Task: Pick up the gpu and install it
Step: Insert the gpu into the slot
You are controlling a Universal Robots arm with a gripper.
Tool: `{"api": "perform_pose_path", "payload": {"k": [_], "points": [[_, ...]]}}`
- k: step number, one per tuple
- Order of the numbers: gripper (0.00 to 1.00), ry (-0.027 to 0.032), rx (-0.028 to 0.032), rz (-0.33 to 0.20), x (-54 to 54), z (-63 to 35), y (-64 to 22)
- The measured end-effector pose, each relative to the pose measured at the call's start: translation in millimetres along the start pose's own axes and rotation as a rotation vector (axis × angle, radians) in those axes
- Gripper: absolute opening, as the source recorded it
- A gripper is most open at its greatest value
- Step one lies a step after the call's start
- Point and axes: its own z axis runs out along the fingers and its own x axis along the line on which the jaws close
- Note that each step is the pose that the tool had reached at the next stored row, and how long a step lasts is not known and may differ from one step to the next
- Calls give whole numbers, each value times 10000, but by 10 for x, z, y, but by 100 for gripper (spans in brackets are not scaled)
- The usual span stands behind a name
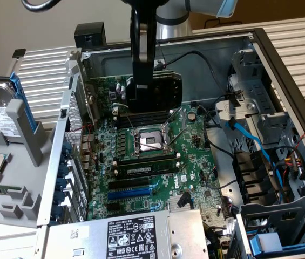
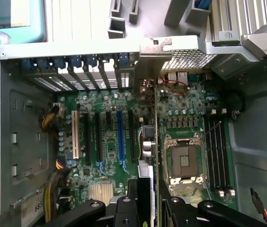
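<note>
Above the motherboard [image 1: 195, 156], beside the CPU socket [image 1: 148, 141], my gripper [image 2: 146, 201] is clamping the gpu [image 1: 168, 89]. I am holding it edge-down.

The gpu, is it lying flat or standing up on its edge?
Standing on edge. The gripper holds the gpu upright over the motherboard; in the wrist view its thin edge faces the camera.

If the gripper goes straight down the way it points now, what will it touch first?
The graphics card in the gripper would probably touch the motherboard first, close beside the processor socket; depth is unclear.
</note>
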Motion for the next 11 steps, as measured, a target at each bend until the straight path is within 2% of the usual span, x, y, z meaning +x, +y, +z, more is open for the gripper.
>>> {"api": "perform_pose_path", "payload": {"k": [4,11], "points": [[27,-56,-26,-6,58,26,-7],[27,-67,-27,-6,144,41,4]]}}
